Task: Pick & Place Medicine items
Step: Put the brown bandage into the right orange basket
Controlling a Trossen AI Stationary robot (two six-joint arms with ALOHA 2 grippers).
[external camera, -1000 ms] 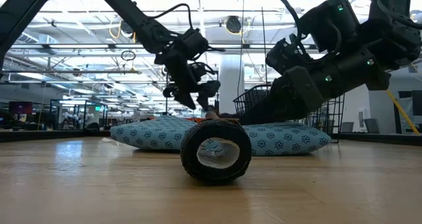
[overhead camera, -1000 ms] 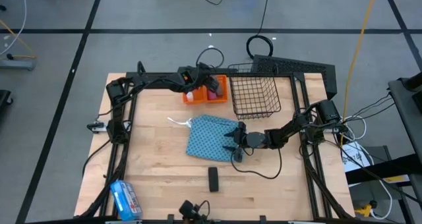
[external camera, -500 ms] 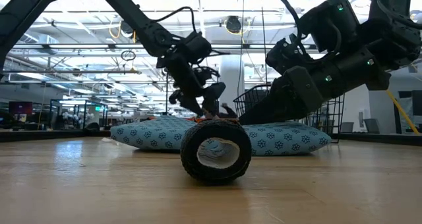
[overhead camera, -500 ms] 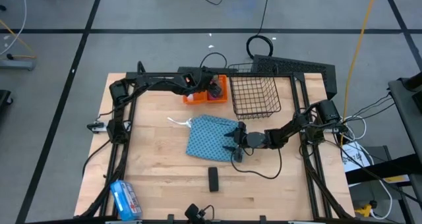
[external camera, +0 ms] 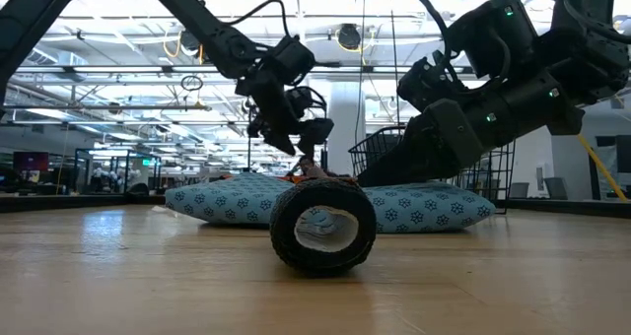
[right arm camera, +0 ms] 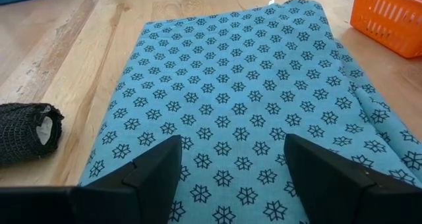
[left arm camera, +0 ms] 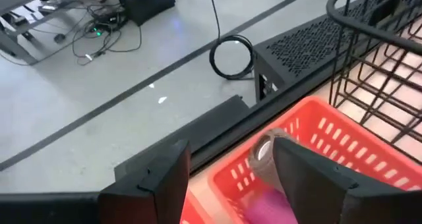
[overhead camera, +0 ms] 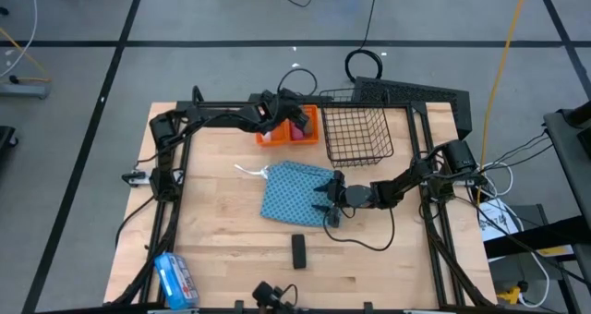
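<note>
Near, the black roll (overhead camera: 298, 250) lies alone on the table; it looks light and soft, best pinched across its middle. The right gripper (overhead camera: 325, 199) hangs wide open and empty over the cloth (overhead camera: 291, 190). Far, the left gripper (overhead camera: 292, 114), half open, holds nothing above the orange bin (overhead camera: 312, 134) with the pink tube (left arm camera: 264, 207).

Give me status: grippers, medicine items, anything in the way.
Left gripper over orange basket, pink tube beneath. Right gripper open at blue cloth. Black bar unobstructed.

Left gripper (external camera: 296, 148) seemingly rose slightly.
</note>
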